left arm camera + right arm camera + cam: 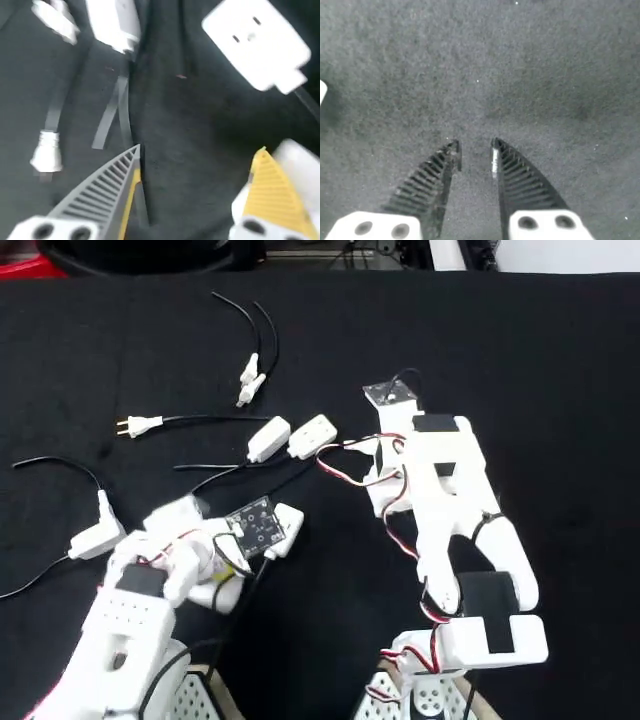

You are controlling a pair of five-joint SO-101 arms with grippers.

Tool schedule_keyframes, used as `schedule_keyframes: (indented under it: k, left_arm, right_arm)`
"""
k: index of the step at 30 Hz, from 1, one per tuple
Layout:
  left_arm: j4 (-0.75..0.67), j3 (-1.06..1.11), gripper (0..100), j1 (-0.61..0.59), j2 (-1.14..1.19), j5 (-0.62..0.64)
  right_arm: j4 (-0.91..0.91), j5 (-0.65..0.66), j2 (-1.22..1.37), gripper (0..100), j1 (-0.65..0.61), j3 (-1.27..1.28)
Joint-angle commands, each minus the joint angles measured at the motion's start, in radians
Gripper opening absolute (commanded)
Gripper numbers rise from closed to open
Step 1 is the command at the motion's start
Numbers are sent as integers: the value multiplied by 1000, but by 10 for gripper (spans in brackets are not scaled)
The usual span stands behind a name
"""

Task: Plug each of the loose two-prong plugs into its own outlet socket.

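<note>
My left gripper hangs open over bare cloth, one grey finger and one yellow finger, nothing between them. Beyond it lie a white outlet socket with two slots facing up, a second white socket and a loose plug on its cable. From above, two sockets lie mid-table, a two-prong plug to their left and two plugs behind. My right gripper sits right of the sockets, its fingers narrowly open over cloth.
A further socket at the left has a plug standing in it, cable curving away. Black cables cross the black cloth between the sockets and my left arm. A white piece lies by the left wrist camera.
</note>
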Motion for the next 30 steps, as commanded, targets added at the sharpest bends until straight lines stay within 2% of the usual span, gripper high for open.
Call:
schedule_keyframes:
  k: [1, 4, 6, 10, 13, 16, 19, 21, 23, 26, 30]
  left_arm:
    - [-69, -156, 339, -42, 238, 44]
    - [34, -355, 339, -84, 420, 98]
    - [180, -509, 339, -116, 483, 120]
    - [437, -734, 338, -151, 476, 126]
    - [609, -817, 338, -148, 391, 101]
    - [789, -814, 338, -140, 259, -72]
    - [907, -730, 338, -162, 103, -397]
    - [941, -627, 338, -209, 0, -651]
    - [950, -510, 338, -248, -94, -841]
    - [942, -372, 320, -268, -207, -933]
    - [944, -269, 279, -236, -262, -957]
  right_arm:
    - [2, -5, -2, 106, 14, -36]
    - [2, -5, -2, 106, 14, -36]
    - [2, -5, -2, 106, 14, -36]
    - [2, -5, -2, 106, 14, -36]
    - [2, -5, -2, 106, 14, -36]
    - [2, -5, -2, 106, 14, -36]
    - [2, -5, -2, 106, 14, -36]
    - [2, -5, -2, 106, 14, -36]
    - [2, -5, -2, 106, 14, -36]
    - [2, -5, -2, 106, 14, -36]
    - [-8, -5, -2, 106, 14, -36]
